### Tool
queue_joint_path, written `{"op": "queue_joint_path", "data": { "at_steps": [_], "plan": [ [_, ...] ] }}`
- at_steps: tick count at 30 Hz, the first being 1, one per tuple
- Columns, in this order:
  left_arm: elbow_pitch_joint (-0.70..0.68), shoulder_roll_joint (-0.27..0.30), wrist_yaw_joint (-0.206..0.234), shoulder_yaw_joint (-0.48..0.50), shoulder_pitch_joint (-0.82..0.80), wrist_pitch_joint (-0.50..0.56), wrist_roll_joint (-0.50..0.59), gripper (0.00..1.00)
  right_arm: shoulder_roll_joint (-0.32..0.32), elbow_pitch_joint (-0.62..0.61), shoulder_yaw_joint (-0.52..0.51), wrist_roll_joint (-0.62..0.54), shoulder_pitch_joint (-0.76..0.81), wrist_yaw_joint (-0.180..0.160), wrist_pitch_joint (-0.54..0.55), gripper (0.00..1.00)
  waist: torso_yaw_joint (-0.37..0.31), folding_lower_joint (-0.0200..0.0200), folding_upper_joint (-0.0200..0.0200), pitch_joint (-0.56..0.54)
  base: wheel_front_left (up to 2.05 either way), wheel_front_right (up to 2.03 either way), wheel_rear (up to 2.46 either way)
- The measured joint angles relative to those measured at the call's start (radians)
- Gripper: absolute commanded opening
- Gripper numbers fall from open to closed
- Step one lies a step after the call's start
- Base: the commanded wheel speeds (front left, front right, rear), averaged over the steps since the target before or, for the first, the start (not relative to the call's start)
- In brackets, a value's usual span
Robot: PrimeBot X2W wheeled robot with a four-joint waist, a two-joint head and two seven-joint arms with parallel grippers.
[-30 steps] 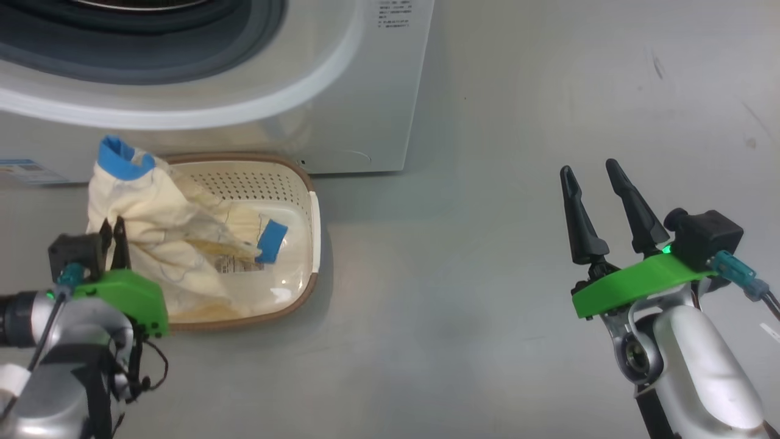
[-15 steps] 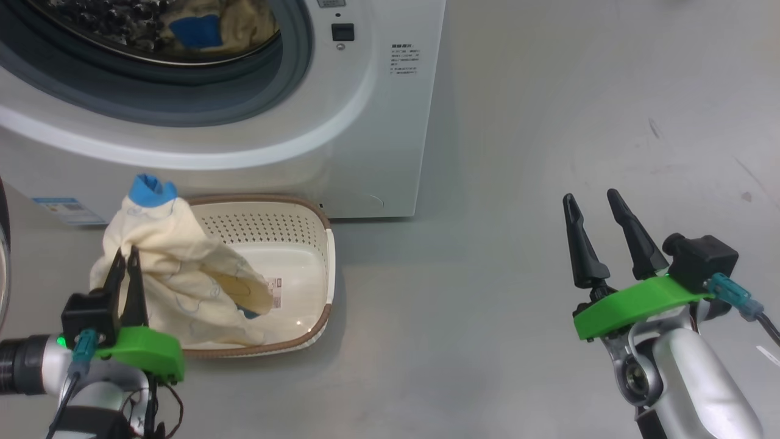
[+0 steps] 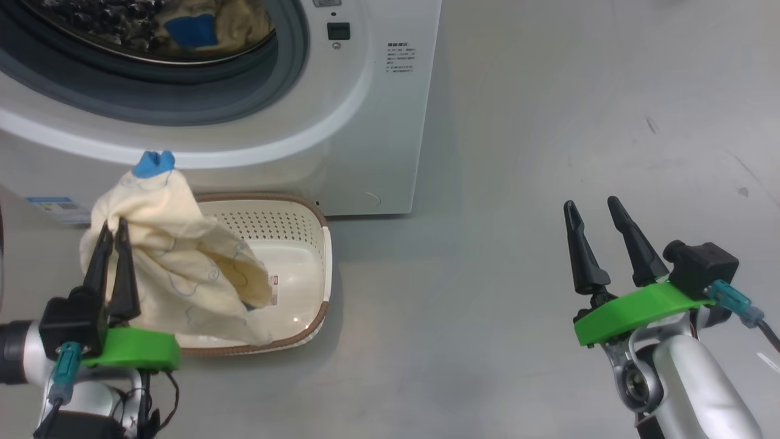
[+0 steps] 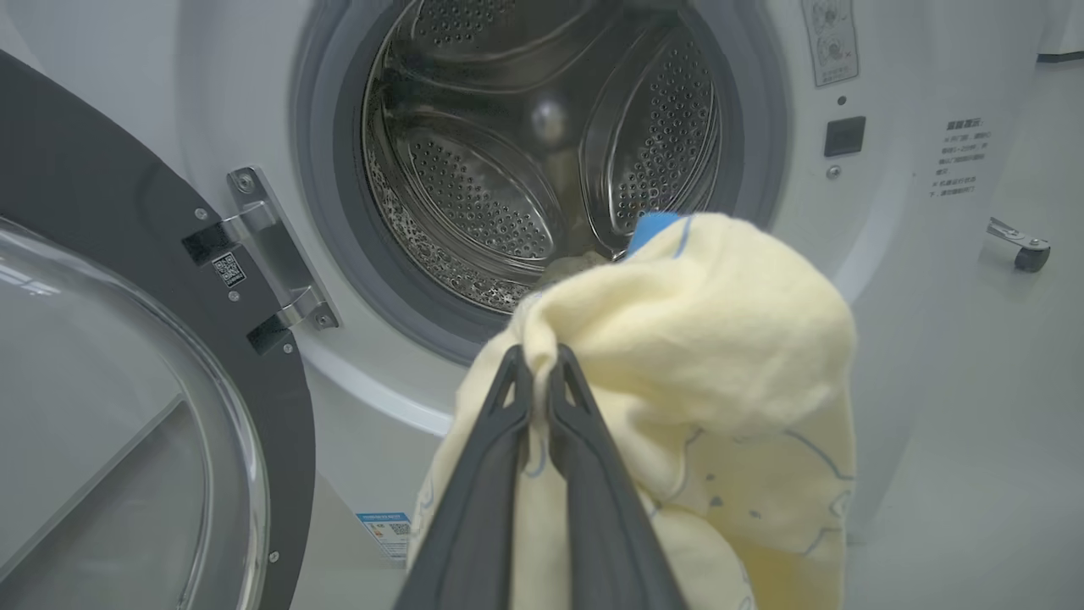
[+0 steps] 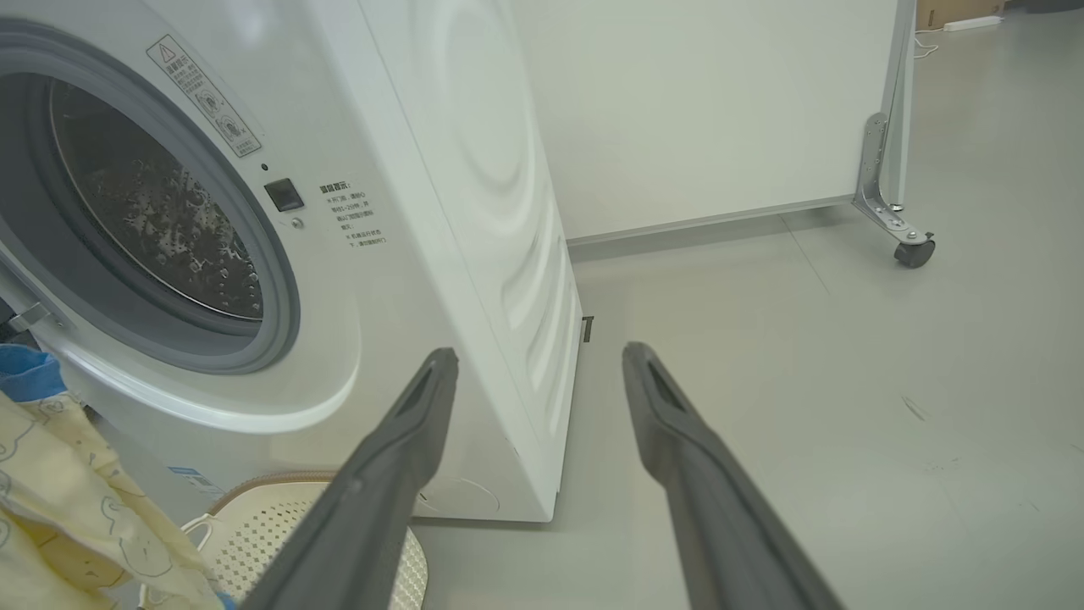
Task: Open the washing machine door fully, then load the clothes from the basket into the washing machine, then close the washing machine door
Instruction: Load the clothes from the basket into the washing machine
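My left gripper [image 3: 112, 227] is shut on the pale yellow clothes [image 3: 177, 268], holding them lifted above the cream basket [image 3: 304, 213], which stands on the floor against the white washing machine [image 3: 341, 140]. In the left wrist view the fingers [image 4: 508, 398] pinch the clothes [image 4: 720, 339] in front of the steel drum, and the washing machine door [image 4: 127, 220] stands swung open on the left. More yellow and blue fabric [image 3: 195, 27] lies inside the drum. My right gripper [image 3: 591, 210] hangs open and empty over the floor at the right, seen as my right gripper [image 5: 538, 364] in its own view.
A wide stretch of grey floor [image 3: 487, 305] lies to the right of the machine. A white panel on castor wheels [image 5: 910, 246] stands behind the machine's right side.
The head camera has tilted up, bringing the drum opening into view. My left gripper has raised the clothes out of the basket, whose bottom now shows. The right gripper has held still.
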Motion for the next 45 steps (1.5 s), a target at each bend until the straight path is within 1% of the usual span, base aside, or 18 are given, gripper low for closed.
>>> {"op": "queue_joint_path", "data": {
  "at_steps": [5,14,19,23,26,31,37,39,42,43,45],
  "plan": [
    [-0.05,-0.004,-0.012,0.055,-0.029,0.0,0.038,0.0,0.001,-0.002,0.002,0.0,-0.006,0.0,0.0,1.0,-0.012,0.0,0.0,0.045,0.0,0.0,0.0],
    [-0.034,-0.008,-0.099,0.175,-0.236,-0.003,0.05,0.0,0.002,-0.018,0.009,0.0,-0.057,0.0,0.0,1.0,-0.058,0.0001,0.0,0.142,0.0,0.0,0.0],
    [0.043,0.001,-0.152,0.22,-0.389,-0.004,0.045,0.0,0.003,-0.029,0.017,0.018,-0.08,0.0,0.0,1.0,-0.093,0.0002,0.0,0.21,0.0,0.0,0.0],
    [0.136,0.025,-0.195,0.24,-0.525,-0.008,0.039,0.0,0.003,-0.04,0.027,0.039,-0.096,0.0,0.0,1.0,-0.124,0.0003,-0.0001,0.271,0.0,0.0,0.0],
    [0.234,0.028,-0.236,0.262,-0.637,-0.006,-0.01,0.0,0.004,-0.046,0.035,0.054,-0.11,0.0,0.0,1.0,-0.147,0.0003,-0.0001,0.321,0.0,0.0,0.0],
    [0.326,0.071,-0.282,0.258,-0.828,0.022,-0.015,0.0,0.004,-0.066,0.041,0.083,-0.138,0.0,0.0,1.0,-0.183,0.0003,-0.0001,0.411,0.0,0.0,0.0],
    [0.421,0.146,-0.321,0.215,-1.091,0.056,0.039,0.0,0.006,-0.081,0.077,0.128,-0.177,0.0,0.0,1.0,-0.227,0.0005,-0.0001,0.516,0.0,0.0,0.0],
    [0.447,0.157,-0.333,0.206,-1.167,0.056,0.04,0.0,0.006,-0.083,0.084,0.14,-0.188,0.0,0.0,1.0,-0.244,0.0004,-0.0001,0.543,0.0,0.0,0.0],
    [0.481,0.161,-0.338,0.183,-1.28,0.054,0.06,0.0,0.006,-0.084,0.1,0.151,-0.197,0.0,0.0,1.0,-0.268,0.0004,-0.0001,0.575,0.0,0.0,0.0],
    [0.481,0.161,-0.338,0.183,-1.28,0.054,0.06,0.0,0.006,-0.084,0.1,0.151,-0.197,0.0,0.0,1.0,-0.268,0.0004,-0.0001,0.575,0.0,0.0,0.0],
    [0.524,0.168,-0.342,0.173,-1.373,0.043,0.077,0.0,0.006,-0.084,0.113,0.165,-0.204,0.0,0.0,1.0,-0.29,0.0002,-0.0001,0.591,0.0,0.0,0.0]
  ]
}}
